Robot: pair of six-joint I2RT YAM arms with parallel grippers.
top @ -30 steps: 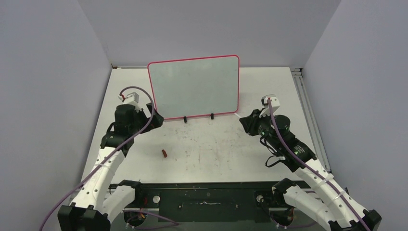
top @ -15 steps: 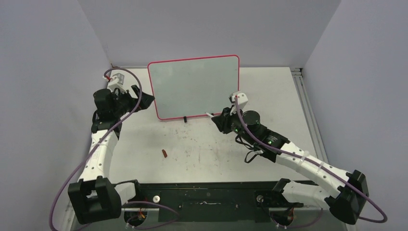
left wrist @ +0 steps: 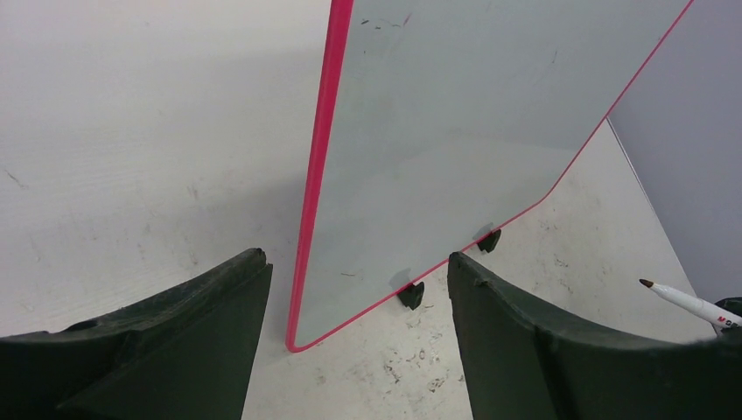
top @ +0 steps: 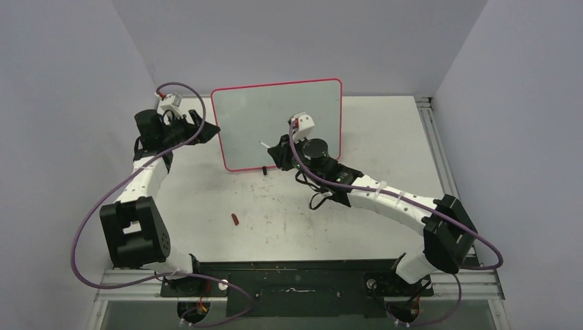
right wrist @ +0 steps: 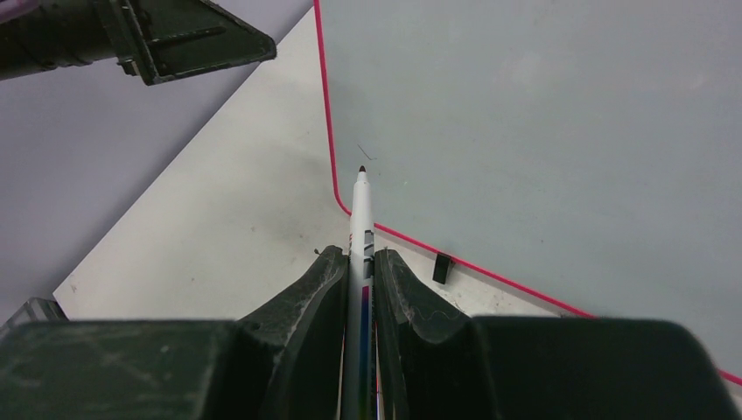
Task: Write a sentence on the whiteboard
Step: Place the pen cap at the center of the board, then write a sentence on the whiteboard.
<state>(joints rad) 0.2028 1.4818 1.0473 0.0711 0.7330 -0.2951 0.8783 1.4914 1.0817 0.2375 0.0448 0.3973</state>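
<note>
Pale grey-lavender walls [top: 289,41] close in a white, scuffed tabletop [top: 295,220]. The whiteboard [top: 275,117] stands upright toward its far middle, its pale grey face toward the arms, with a pink-red rim all round and two small black clip feet [left wrist: 409,295] under its lower edge. The left arm [top: 148,175] hangs at the board's left edge; the left jaws are spread, and in the wrist view the rim's left edge runs between the two fingers without touching either, so they grip nothing. The right arm [top: 385,199] reaches across the front of the board; the right jaws are pressed tight on a white marker [right wrist: 360,214], pinching its barrel, which carries blue and red print. The marker's dark tip points at the lower left part of the face, close to the surface; whether it touches I cannot tell. Just past the tip a short faint stroke [right wrist: 367,154] marks the face, and a few dark specks [left wrist: 385,22] show elsewhere on it. Nearer the bases, well apart from the board, a small red piece [top: 234,219] lies on the tabletop, too small to identify.
</note>
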